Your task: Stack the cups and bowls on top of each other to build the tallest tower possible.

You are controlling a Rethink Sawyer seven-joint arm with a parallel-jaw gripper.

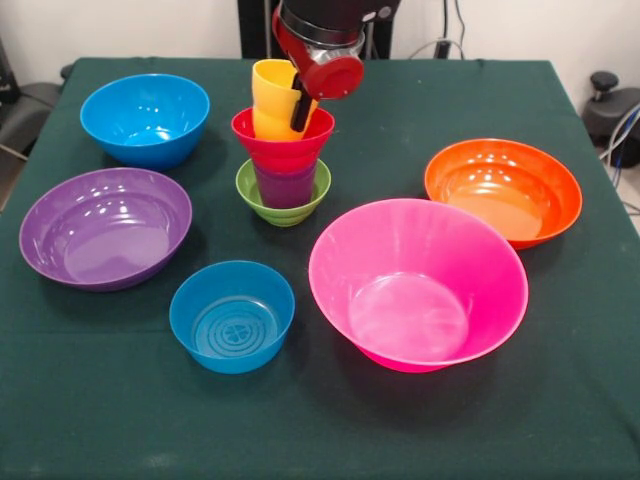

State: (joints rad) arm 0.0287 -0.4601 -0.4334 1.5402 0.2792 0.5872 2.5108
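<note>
Bowls lay spread across the near cloth — small blue bowl (232,316), large pink bowl (418,284), purple bowl (105,227), orange bowl (503,190) — none yet stacked. Behind them stood the tower (283,150): green bowl (283,195), purple cup, red bowl (283,138), yellow cup (273,97) leaning left. Gripper (302,108) reached into the red bowl beside that cup; clenched or released, I could not tell. Risk — a sideways nudge could tip the tilted cup and topple the pile.
</note>
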